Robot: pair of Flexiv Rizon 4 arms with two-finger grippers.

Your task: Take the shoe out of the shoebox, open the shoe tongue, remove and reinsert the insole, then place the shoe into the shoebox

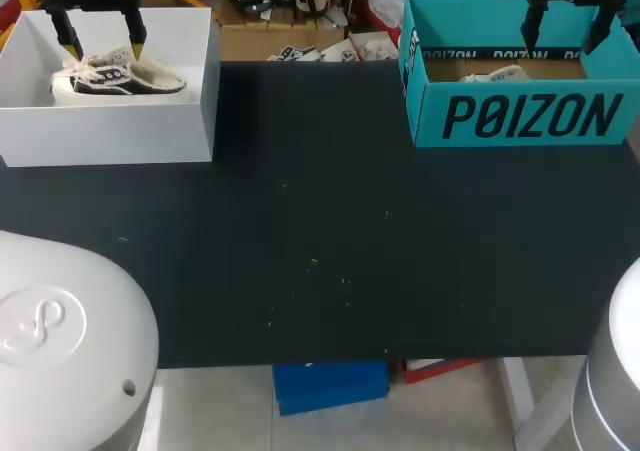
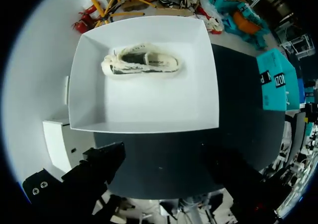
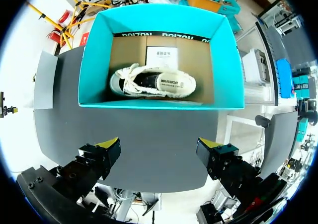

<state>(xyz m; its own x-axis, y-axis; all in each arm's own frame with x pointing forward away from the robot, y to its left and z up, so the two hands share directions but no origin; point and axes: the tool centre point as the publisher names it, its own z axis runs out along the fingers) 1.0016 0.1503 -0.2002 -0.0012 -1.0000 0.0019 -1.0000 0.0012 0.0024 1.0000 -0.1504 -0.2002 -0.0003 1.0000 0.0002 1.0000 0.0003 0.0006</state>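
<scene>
Though teal, shoebox (image 1: 430, 89) with black lettering (image 1: 530, 117).

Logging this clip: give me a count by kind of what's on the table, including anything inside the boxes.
Shoeboxes: 2 (white shoebox, teal shoebox)
Shoes: 2 (white-box shoe, teal-box shoe)
Paper cards: 1 (card, lying in the teal shoebox beside its shoe)
Total: 5

Even overhead light leaves the white box (image 2: 149, 110) bright, almost washed out. The dark counter (image 1: 320, 251) looks dim and matte; the shoe (image 2: 141, 65) casts a faint, soft shadow.
</scene>
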